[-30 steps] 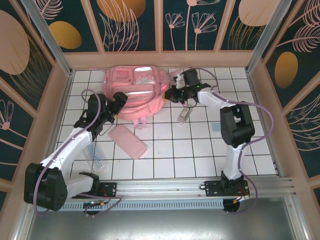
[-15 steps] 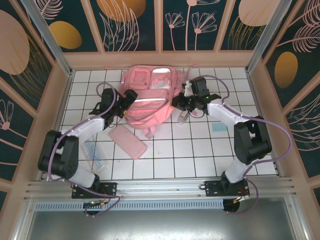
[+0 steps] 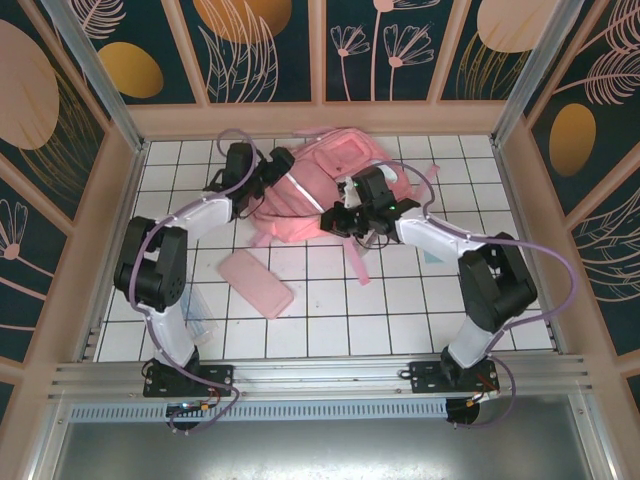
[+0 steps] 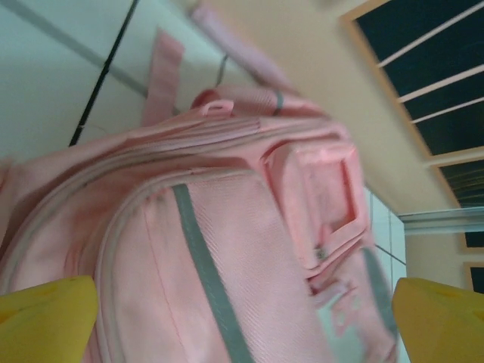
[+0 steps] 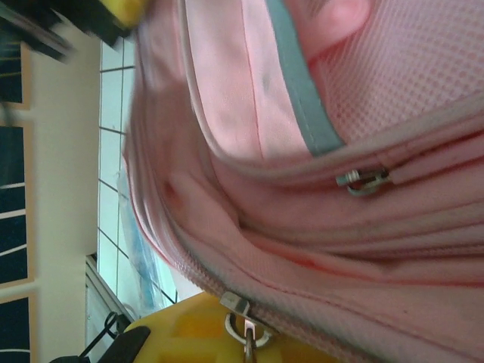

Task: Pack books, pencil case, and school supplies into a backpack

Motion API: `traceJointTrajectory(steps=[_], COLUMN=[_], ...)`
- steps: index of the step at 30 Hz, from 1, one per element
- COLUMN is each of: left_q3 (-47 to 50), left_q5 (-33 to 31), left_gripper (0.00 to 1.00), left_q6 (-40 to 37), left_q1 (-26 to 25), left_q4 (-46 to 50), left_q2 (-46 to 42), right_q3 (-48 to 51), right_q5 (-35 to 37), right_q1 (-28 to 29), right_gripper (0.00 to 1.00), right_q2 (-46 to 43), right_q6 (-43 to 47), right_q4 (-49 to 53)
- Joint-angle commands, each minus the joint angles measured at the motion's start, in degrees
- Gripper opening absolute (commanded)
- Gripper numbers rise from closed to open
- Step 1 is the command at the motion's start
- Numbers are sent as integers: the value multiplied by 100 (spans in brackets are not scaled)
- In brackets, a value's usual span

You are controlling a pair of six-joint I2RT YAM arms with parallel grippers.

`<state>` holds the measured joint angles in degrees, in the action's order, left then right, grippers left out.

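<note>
Left jaws are wide open by the backpack (image 3: 330, 172); right jaws are shut, maybe on its zipper (image 5: 245, 331). Case (image 3: 257, 283) lies on the table (image 3: 400, 320), not packed yet.

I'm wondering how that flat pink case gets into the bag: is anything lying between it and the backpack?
Nothing solid lies between the pencil case and the backpack, only a loose strap end. The snag is the bag itself: in the right wrist view its zip looks closed, so no opening shows.
</note>
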<state>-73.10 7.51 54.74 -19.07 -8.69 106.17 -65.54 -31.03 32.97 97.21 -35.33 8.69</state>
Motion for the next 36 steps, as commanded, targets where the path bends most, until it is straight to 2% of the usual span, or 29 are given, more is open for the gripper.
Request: traceJointTrajectory(steps=[1, 3, 5, 8, 12, 18, 22, 26, 29, 31, 34, 35, 36], left_q3=[-393, -234, 134, 1048, 2379, 3315, 3009, 2965, 3003, 3037, 3100, 3087, 3061], left_q5=[-724, -855, -700, -127, 389, 488, 378, 304, 446, 552, 640, 646, 625], left_gripper=[99, 99, 99, 99, 99, 99, 98, 92, 79, 58, 11, 0, 0], left_q6=[-967, -986, -714, 142, 1501, 2854, 2891, 3122, 3302, 3391, 3459, 3451, 3394], left_q1=[-77, -73, -71, -71, -88, -132, -150, -163, -180, -185, -181, -177, -183], left_q4=[1389, 1738, 1818, 1427, 390, -1322, -1636, -2199, -2731, -3057, -3489, -3493, -3433], left_q2=[-850, -1336, -1806, -2387, -2737, -2380, -1881, -1355, -924, -629, -440, -433, -464], right_q3=[-480, -616, -720, -943, -1044, -1023, -891, -549, -338, -254, -299, -376, -421], right_q5=[-102, -228, -369, -487, -728, -972, -920, -1021, -1080, -1107, -912, -694, -554], right_q1=[8, -8, -7, -19, -6, 34, 48, 72, 95, 102, 75, 49, 33], right_gripper=[0, 0, 0, 0, 0, 0, 0, 0, 0, 0, 0, 0, 0], right_q2=[319, 544, 757, 1016, 1111, 927, 715, 464, 302, 234, 248, 318, 371], right_q6=[-6, -89, -211, -263, -336, -195, -53, -28, 88, 228, 656, 915, 1052], right_q4=[-763, -971, -1210, -1368, -1547, -1274, -812, -590, -358, -181, 504, 954, 1208])
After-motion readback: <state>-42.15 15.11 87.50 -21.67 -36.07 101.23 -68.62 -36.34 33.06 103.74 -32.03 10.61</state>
